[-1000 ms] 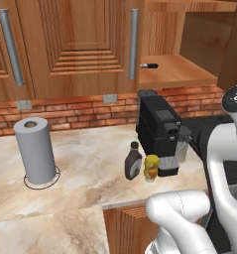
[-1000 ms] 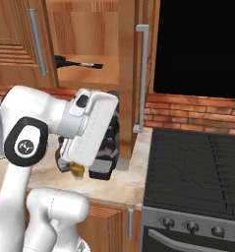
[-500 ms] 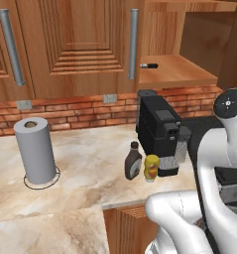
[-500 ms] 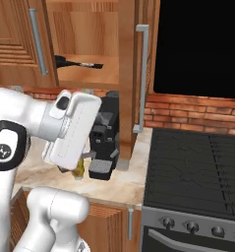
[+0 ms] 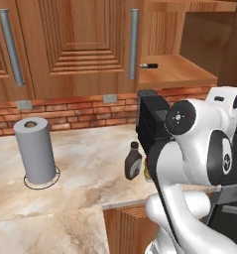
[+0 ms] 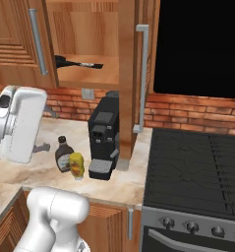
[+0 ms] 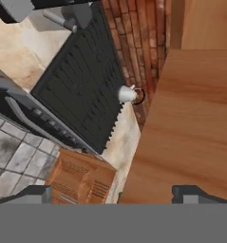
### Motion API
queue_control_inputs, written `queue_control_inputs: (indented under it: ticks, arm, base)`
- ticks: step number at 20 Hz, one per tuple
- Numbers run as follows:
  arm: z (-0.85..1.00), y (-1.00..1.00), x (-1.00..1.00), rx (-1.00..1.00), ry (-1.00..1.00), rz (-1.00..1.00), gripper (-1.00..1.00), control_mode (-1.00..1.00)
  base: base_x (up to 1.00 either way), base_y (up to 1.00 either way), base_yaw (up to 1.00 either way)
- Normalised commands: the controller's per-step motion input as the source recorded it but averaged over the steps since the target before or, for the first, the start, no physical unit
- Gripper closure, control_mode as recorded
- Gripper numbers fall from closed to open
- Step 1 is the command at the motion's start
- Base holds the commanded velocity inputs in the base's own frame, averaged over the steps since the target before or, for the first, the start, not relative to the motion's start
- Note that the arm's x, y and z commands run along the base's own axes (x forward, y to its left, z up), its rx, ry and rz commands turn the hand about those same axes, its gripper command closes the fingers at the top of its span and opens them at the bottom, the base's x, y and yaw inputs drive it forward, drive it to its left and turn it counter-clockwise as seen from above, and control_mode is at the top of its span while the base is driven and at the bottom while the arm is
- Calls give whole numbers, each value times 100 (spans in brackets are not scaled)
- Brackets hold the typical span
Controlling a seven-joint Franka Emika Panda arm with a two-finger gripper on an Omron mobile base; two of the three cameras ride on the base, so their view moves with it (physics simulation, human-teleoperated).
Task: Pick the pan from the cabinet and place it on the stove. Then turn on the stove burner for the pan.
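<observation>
I see the small black frying pan (image 6: 64, 61) lying on the shelf of the open reddish-brown wooden cabinet (image 6: 89, 74). Below, a black coffee machine (image 6: 103, 135) stands on the marble table (image 6: 45, 170), beside the black grated stove (image 6: 197, 172).
</observation>
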Motion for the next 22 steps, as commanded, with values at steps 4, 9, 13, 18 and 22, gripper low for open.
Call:
queue_control_inputs:
  ticks: [4, 9, 13, 18, 22]
  arm:
    - [15, 81, 3, 10, -12, 10, -100, -100]
    - [8, 57, 12, 16, -17, 14, -100, -100]
    - [6, 42, 15, 20, -20, 14, -100, -100]
    - [5, 33, 13, 22, -26, 9, -100, -100]
    - [14, 29, 4, 20, -33, 0, -100, -100]
  base:
    - [0, 0, 0]
    - [0, 0, 0]
    - [0, 0, 0]
    - [0, 0, 0]
    - [0, 0, 0]
